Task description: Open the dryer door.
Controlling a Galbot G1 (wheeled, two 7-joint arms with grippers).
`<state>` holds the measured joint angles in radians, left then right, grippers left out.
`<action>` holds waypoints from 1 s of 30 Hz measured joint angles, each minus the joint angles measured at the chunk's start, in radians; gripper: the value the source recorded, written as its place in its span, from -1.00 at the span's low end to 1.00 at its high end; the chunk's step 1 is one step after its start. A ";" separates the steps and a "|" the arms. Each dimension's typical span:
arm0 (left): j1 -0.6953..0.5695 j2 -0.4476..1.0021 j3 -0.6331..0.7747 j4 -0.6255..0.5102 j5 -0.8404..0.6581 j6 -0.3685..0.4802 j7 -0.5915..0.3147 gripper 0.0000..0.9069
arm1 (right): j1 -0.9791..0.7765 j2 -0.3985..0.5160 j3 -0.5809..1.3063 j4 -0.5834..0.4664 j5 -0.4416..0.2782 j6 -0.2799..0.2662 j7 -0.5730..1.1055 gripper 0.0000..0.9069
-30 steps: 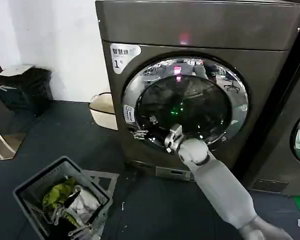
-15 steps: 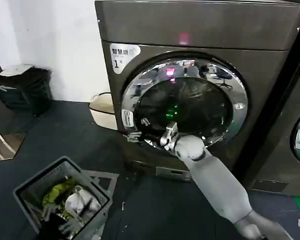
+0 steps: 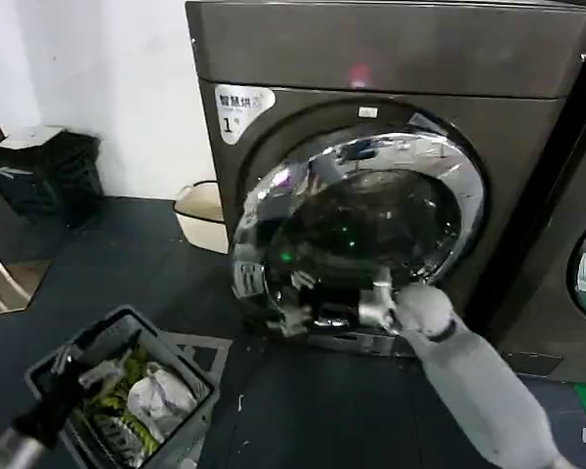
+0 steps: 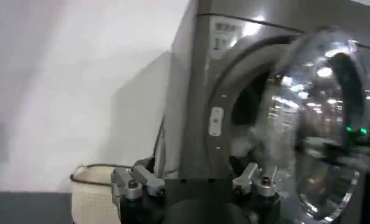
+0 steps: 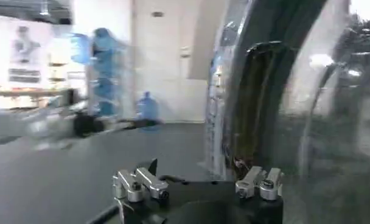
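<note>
Swung out from the machine since a second ago, the dryer door (image 3: 356, 234) now stands ajar in the centre of the head view, its left edge lifted clear of the dryer (image 3: 391, 59) so that a dark crescent of the opening shows along the upper left of the ring; earlier it lay flush against the front. The right gripper (image 3: 374, 305) has shifted from the lower left of the glass toward the lower centre and sits against the bottom of the chrome ring; its fingers are spread apart with nothing between them, as the right wrist view shows. The left gripper (image 4: 194, 182) has come up at the lower left of the head view, above the grey laundry basket (image 3: 190, 376), and faces the dryer from the side; in the left wrist view its fingers stand spread apart with nothing between them.

As a judgement, the door is a stiff, fairly heavy piece that turns on hinges at the right side of the frame, so it will move only along its arc and will not flex. The polished chrome ring and the tinted glass look slippery, a poor surface to pinch or push. The better hold is probably the free left edge of the ring, where fingers can hook behind the lip and draw it outward, farthest from the hinge.
</note>
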<state>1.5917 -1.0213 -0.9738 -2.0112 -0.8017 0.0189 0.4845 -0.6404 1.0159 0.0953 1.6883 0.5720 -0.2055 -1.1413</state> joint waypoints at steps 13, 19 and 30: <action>-0.333 0.227 0.297 0.223 -0.075 0.013 0.055 1.00 | -0.312 -0.122 0.321 0.149 0.043 0.138 -0.228 1.00; -0.542 0.231 0.554 0.293 -0.069 0.010 0.089 1.00 | -0.530 -0.119 0.614 0.138 0.068 0.223 -0.251 1.00; -0.884 0.139 0.986 0.342 -0.090 -0.007 0.198 1.00 | -0.799 0.024 1.196 0.188 0.057 0.177 -0.062 1.00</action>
<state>0.7074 -0.8825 0.0123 -1.6690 -0.8917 0.0123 0.6822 -1.4393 1.0402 1.2918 1.8759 0.6294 -0.0285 -1.2030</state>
